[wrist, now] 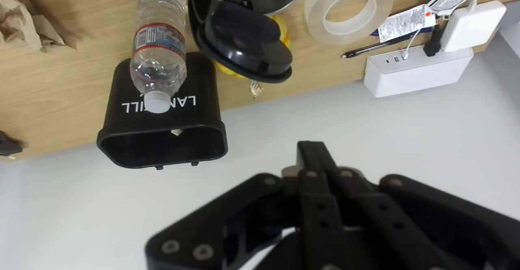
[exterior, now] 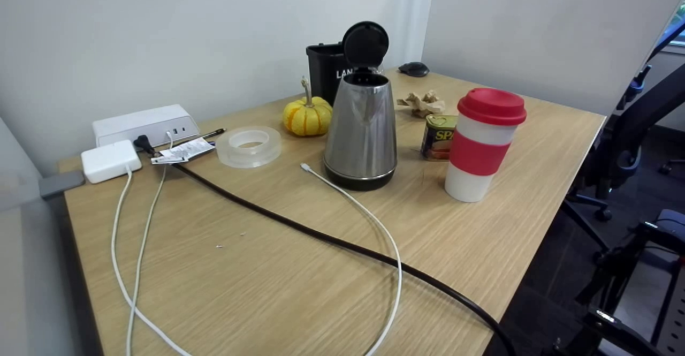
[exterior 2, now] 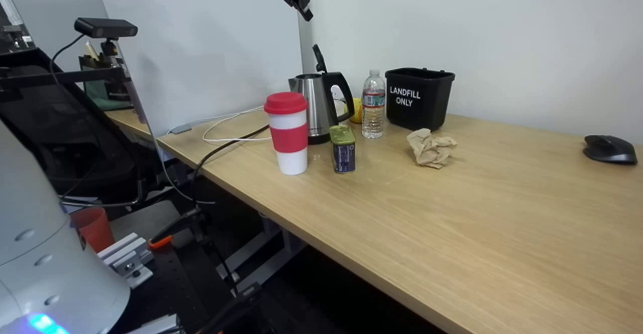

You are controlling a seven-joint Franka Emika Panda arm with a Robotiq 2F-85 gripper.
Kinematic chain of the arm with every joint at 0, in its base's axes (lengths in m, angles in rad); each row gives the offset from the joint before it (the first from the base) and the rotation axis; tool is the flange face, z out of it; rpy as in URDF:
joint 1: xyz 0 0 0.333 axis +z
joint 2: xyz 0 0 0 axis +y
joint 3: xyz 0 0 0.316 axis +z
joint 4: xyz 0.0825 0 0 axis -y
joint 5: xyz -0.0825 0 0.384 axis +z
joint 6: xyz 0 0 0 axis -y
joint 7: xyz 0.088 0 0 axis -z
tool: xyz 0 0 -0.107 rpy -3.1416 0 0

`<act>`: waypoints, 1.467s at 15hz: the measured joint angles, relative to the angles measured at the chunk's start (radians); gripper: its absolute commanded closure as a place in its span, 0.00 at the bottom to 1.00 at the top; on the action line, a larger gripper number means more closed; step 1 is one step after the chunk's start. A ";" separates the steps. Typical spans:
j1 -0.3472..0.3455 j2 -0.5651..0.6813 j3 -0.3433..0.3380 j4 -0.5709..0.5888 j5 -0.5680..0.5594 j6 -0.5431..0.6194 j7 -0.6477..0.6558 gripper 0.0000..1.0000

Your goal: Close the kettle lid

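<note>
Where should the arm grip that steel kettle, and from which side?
Probably the black handle, from the side opposite the spout: the handle bows out from the tapered kettle body, leaving a gap to reach through. Come in below the raised lid, minding the water bottle nearby. The end effector is shut, so open it first.

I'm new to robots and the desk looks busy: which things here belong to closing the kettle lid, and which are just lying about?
For the job:
steel kettle
black lid, standing open
gripper

Just lying about, among others:
red-lidded cup
Spam can
water bottle
pumpkin
tape roll
crumpled paper
landfill bin
mouse
</note>
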 measured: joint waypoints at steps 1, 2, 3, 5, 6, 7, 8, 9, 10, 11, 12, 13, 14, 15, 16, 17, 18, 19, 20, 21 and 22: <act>-0.001 0.010 0.000 0.004 -0.034 0.001 0.029 1.00; -0.002 0.020 0.000 0.007 -0.065 0.001 0.058 1.00; -0.003 0.032 0.000 0.011 -0.099 0.001 0.089 1.00; -0.005 0.054 0.000 0.020 -0.163 0.001 0.146 1.00; -0.006 0.065 -0.001 0.025 -0.194 0.001 0.174 1.00; -0.007 0.076 -0.002 0.031 -0.224 0.001 0.199 1.00; -0.007 0.087 -0.004 0.037 -0.253 0.001 0.225 1.00; -0.007 0.096 -0.007 0.042 -0.284 0.000 0.249 1.00; -0.007 0.106 -0.010 0.048 -0.318 0.000 0.274 1.00; -0.007 0.116 -0.015 0.054 -0.352 0.000 0.301 1.00; -0.007 0.126 -0.019 0.060 -0.377 0.000 0.323 1.00; -0.007 0.138 -0.023 0.068 -0.398 0.000 0.343 1.00; -0.007 0.148 -0.026 0.073 -0.414 0.000 0.357 1.00; -0.007 0.159 -0.027 0.080 -0.429 0.000 0.371 1.00; -0.007 0.168 -0.028 0.083 -0.443 0.000 0.384 1.00; -0.007 0.177 -0.029 0.087 -0.455 0.000 0.395 1.00; -0.007 0.184 -0.030 0.090 -0.464 -0.001 0.404 1.00; -0.007 0.189 -0.031 0.092 -0.470 -0.001 0.410 1.00; -0.007 0.193 -0.032 0.092 -0.470 -0.001 0.412 1.00; -0.007 0.195 -0.033 0.092 -0.471 -0.001 0.412 1.00; -0.007 0.196 -0.035 0.091 -0.471 -0.002 0.413 1.00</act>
